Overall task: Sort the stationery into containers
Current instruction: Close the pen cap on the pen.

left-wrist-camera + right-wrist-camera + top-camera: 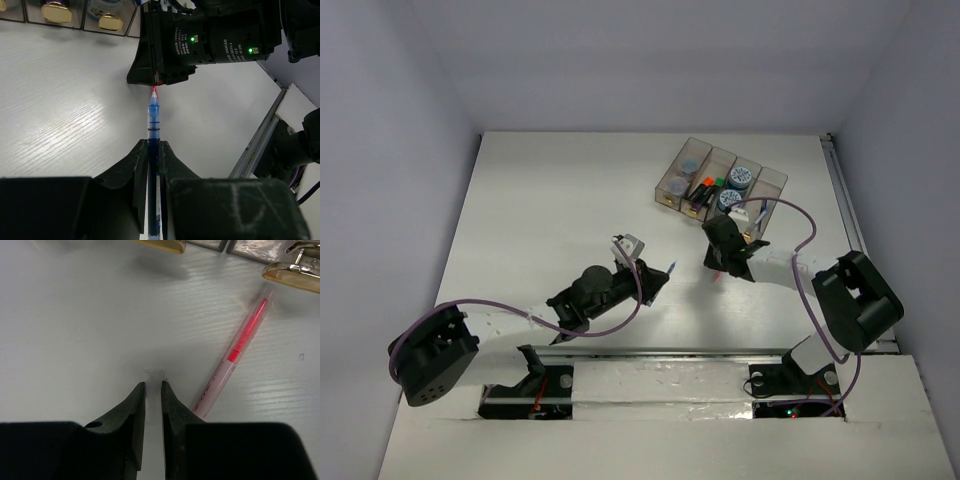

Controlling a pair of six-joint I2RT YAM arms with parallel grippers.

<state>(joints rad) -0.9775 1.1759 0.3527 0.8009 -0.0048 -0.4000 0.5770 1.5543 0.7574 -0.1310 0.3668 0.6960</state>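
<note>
Smoky-brown plastic makes up the containers (772,178), a row of four joined bins at 1 o'clock on the white table (550,200). In the top view, two blue-white rolls (743,176) lie in the third bin from the left, and short markers (705,188) with orange and green caps lie in the second.

The left gripper (658,278) is near the table's middle, pointing toward 2 o'clock. Its wrist view shows the fingers (172,160) pressed tight on a thin blue pen (153,120), which juts straight out at 12 o'clock toward the black housing of the right arm (210,40).

The right gripper (718,268) is just below the containers, at 5 o'clock from them, tilted down at the table. In its wrist view the fingers (135,405) stand only a narrow slit apart. Something pale and translucent shows at the tips, but I cannot tell what it is or whether it is gripped. A red pen (235,352) lies flat on the table at 2 o'clock from those fingertips, beside them and not between them, its far end toward the containers' gold feet.
</note>
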